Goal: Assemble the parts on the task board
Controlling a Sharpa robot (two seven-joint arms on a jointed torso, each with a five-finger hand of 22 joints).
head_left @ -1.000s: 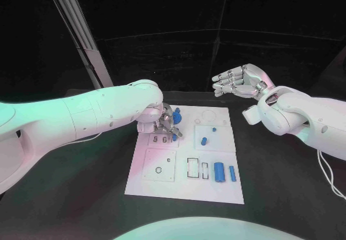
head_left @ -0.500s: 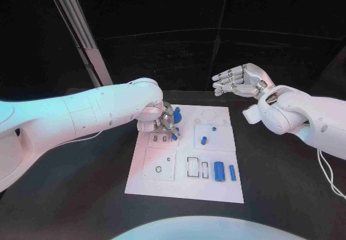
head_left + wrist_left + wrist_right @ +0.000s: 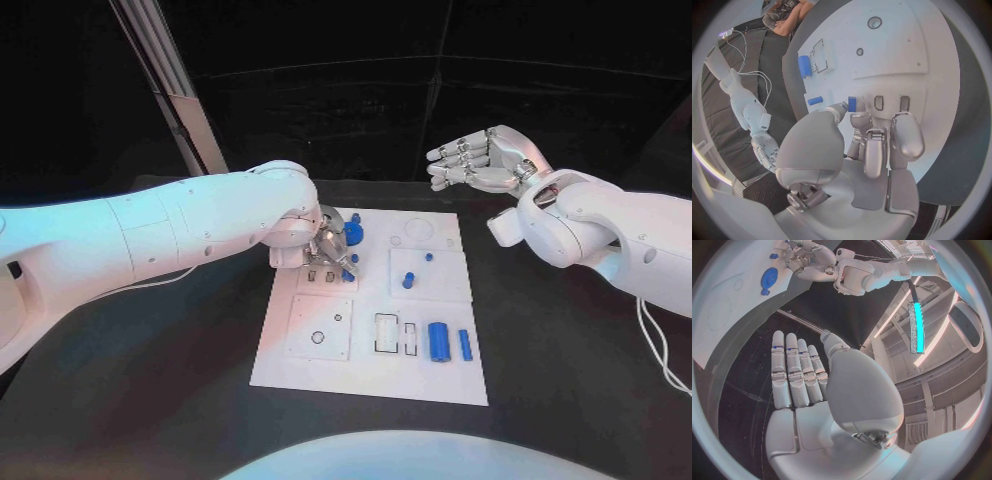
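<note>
- The task board (image 3: 378, 380) was a white rectangular plate lying flat in the middle of the black table (image 3: 159, 400), its face marked with outlined slots, circles and raised square panels.
- Two blue cylinders (image 3: 437, 344) lay side by side near the board's near right corner, beside two empty rectangular slots.
- A small blue peg (image 3: 408, 280) sat on the square panel by the board's right edge, with a tinier blue piece (image 3: 427, 258) just beyond it.
- A round blue part (image 3: 351, 235) sat near the board's far left corner, right at the left hand (image 3: 330, 252).
- That hand hung over the far left panel, fingers pointing down at the board; the wrist view showed a small blue part (image 3: 852, 103) at its fingertips, and whether it was pinched I cannot tell.
- The right hand (image 3: 482, 160) was raised well beyond the board's far right corner, fingers straight and together, holding nothing.
</note>
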